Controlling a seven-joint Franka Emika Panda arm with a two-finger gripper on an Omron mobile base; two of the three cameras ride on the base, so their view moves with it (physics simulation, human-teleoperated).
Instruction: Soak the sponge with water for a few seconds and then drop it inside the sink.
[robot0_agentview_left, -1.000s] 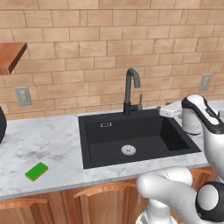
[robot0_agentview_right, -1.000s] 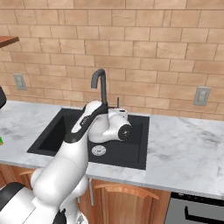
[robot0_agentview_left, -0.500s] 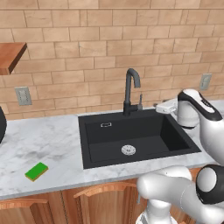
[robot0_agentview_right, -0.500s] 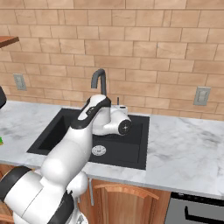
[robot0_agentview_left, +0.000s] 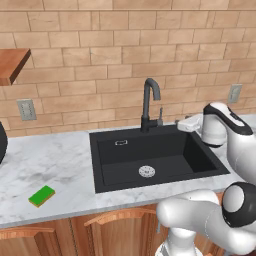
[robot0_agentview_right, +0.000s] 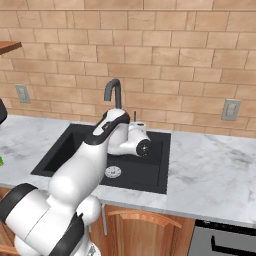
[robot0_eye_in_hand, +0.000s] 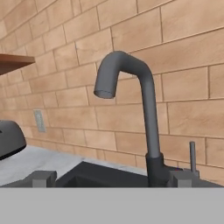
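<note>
The sponge (robot0_agentview_left: 41, 196), green on top with a yellow layer, lies flat on the marble counter left of the sink (robot0_agentview_left: 125, 150), far from the arm; a green sliver of the sponge (robot0_agentview_right: 1, 161) shows at the left edge of the right base view. My gripper (robot0_agentview_left: 180, 125) hovers open and holds nothing over the sink's rear right corner, just right of the black gooseneck tap (robot0_agentview_left: 150, 102). In the hand view the open gripper (robot0_eye_in_hand: 113, 179) faces the tap (robot0_eye_in_hand: 148, 122) close up, and its spout is dry. The water is out of view.
A thin tap lever (robot0_eye_in_hand: 191, 153) stands right of the tap's base. A dark appliance (robot0_agentview_left: 1, 145) sits at the counter's far left under a wooden shelf (robot0_agentview_left: 12, 62). Wall outlets (robot0_agentview_left: 26, 109) (robot0_agentview_left: 234, 93) flank the sink. The brick wall is close behind.
The hand has moved only a little, up and forward toward the wall. The sponge has not moved.
</note>
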